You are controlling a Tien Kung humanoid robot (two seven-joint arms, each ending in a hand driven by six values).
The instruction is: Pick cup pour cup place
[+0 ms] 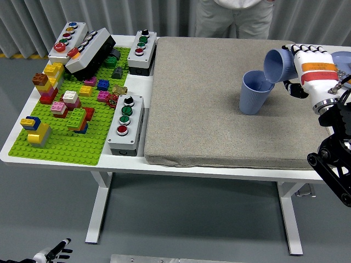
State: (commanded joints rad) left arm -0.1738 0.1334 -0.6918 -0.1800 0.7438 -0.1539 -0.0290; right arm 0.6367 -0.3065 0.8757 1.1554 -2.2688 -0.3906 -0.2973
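Tilted blue cup (278, 65) in right hand (308, 68) touches upright cup's (254, 93) rim.

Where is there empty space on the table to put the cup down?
The grey mat is bare between the button boxes and the standing cup, and in front of that cup. The green brick plate is crowded. The right hand tilts the held cup.

My single head camera sits high on my side, looking forward and down over the whole white counter (164, 164), its near edge toward the bottom.
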